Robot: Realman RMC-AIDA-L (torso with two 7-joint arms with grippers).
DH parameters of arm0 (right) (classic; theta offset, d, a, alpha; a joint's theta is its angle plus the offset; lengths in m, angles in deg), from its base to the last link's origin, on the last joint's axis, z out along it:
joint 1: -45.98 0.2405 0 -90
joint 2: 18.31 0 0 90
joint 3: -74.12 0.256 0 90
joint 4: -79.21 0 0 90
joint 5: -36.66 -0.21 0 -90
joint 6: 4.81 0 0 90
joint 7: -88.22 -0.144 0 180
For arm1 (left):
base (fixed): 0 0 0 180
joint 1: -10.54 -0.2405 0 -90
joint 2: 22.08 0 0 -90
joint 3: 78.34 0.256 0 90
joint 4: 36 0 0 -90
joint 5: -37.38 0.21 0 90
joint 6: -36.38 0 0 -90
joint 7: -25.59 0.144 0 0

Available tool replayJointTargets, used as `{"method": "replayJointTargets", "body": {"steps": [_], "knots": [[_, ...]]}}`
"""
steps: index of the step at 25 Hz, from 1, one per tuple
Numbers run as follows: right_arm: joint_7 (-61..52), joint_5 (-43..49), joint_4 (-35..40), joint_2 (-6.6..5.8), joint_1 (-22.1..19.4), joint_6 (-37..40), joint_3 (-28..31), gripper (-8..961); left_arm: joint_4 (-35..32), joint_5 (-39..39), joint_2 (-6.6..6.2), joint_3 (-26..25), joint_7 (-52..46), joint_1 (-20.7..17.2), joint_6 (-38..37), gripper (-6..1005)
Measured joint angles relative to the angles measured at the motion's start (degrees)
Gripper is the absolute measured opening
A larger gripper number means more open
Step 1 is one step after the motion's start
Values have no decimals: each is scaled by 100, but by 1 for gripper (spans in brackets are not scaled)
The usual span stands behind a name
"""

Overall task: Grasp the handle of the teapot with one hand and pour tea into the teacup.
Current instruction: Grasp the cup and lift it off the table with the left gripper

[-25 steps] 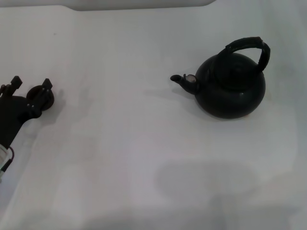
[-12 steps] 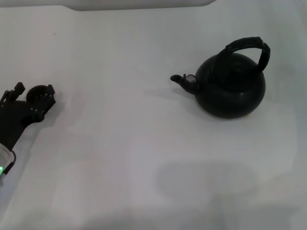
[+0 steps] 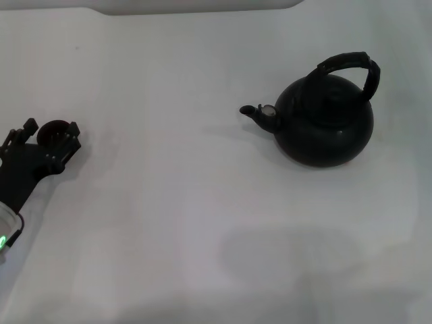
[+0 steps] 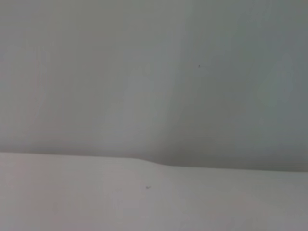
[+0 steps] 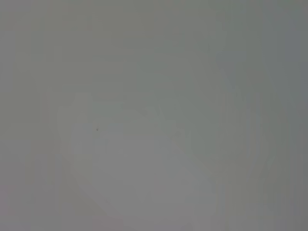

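The matte-black teapot (image 3: 325, 125) stands upright on the right side of the white table (image 3: 169, 202) in the head view. Its spout (image 3: 259, 113) points left, and its black arched handle (image 3: 348, 67) rises over the top, with nothing holding it. Far to the left sits the small dark teacup (image 3: 52, 132). My left gripper (image 3: 50, 128) is open, with one fingertip on each side of the cup. My right gripper is out of view. Neither wrist view shows any of these objects.
A wide stretch of bare white tabletop lies between the teacup and the teapot. The table's far edge (image 3: 202, 8) runs along the top of the head view. A soft shadow (image 3: 290, 253) falls on the near part of the table.
My left gripper has moved down by a short way, so its fingertips now flank the teacup. The teapot has not moved.
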Motion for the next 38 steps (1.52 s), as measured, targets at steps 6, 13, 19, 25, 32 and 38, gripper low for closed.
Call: {"method": "replayJointTargets", "body": {"steps": [6,13,19,25,32,38], "knots": [[0,0,6,-7,-9,14,0,866,26,-1,1,0,0,3,-196,831],[0,0,9,-13,-10,24,0,865,29,-1,1,1,0,2,-220,830],[0,0,9,-16,-10,43,0,866,29,-1,0,1,0,9,-295,831],[0,0,25,-13,-3,46,0,866,-4,-1,-8,0,0,37,-302,819],[0,0,63,-1,-12,46,0,865,22,-4,-9,99,-1,63,-455,761],[0,0,64,2,-10,46,0,865,43,-19,-8,120,-85,68,-463,703]]}}
